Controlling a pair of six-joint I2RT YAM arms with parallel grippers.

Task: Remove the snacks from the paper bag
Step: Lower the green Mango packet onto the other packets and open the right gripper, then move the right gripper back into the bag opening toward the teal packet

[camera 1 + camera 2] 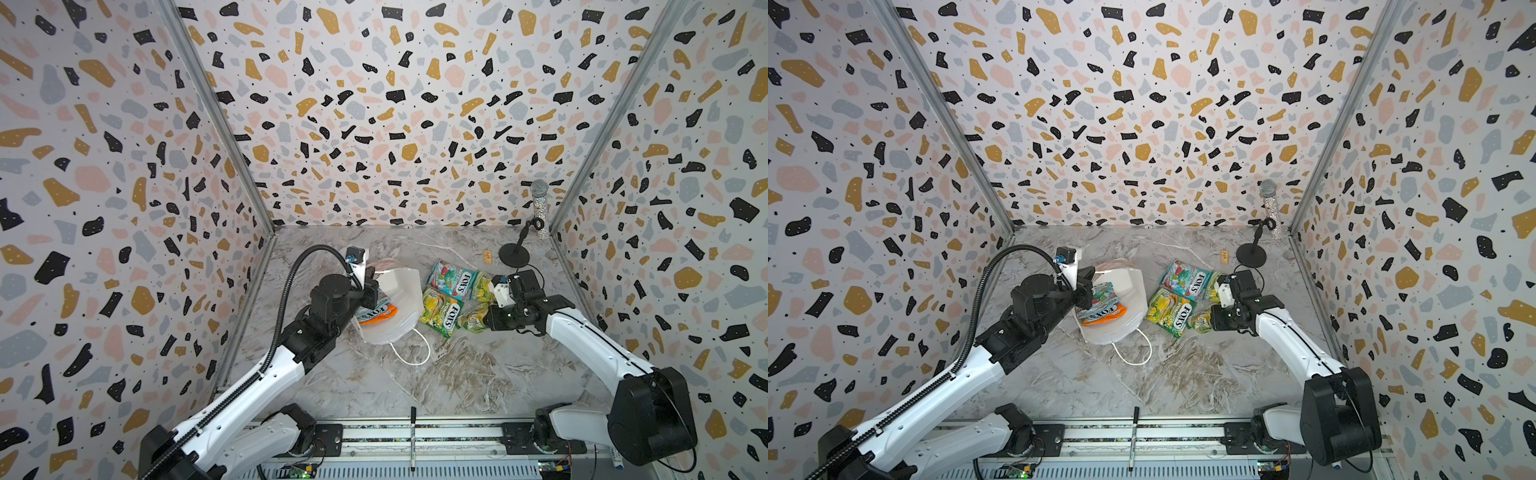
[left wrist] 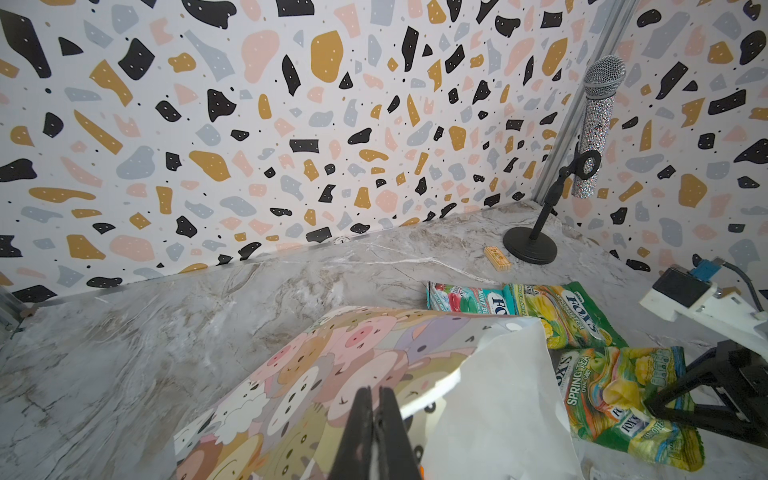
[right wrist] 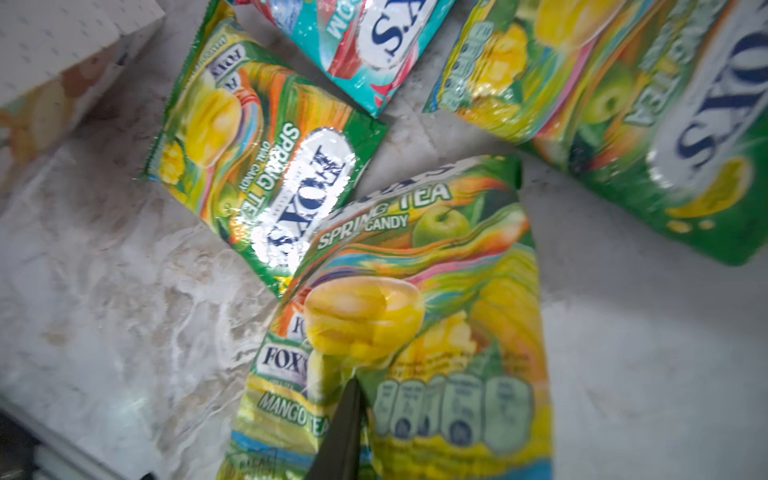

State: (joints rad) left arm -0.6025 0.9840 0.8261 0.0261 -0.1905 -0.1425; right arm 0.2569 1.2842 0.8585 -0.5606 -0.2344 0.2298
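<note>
The white paper bag (image 1: 401, 291) (image 1: 1129, 286) lies on its side mid-table, its printed animal face (image 2: 332, 374) tilted up. My left gripper (image 1: 372, 291) (image 2: 376, 392) is shut on the bag's wall at its mouth. In the mouth sit a teal-red snack (image 1: 1102, 293) and an orange one (image 1: 376, 313). To the right of the bag lie a teal-red packet (image 1: 451, 279) and two green-yellow packets (image 1: 442, 311) (image 1: 482, 286). My right gripper (image 1: 486, 318) (image 3: 361, 388) pinches the end of a third green-yellow packet (image 3: 436, 291). One of its fingers is hidden under the packet.
A glitter microphone (image 1: 539, 208) on a black stand (image 1: 514, 254) occupies the back right corner, with a small wooden block (image 1: 487, 256) beside it. A marker pen (image 1: 413, 440) lies across the front rail. Patterned walls close in three sides.
</note>
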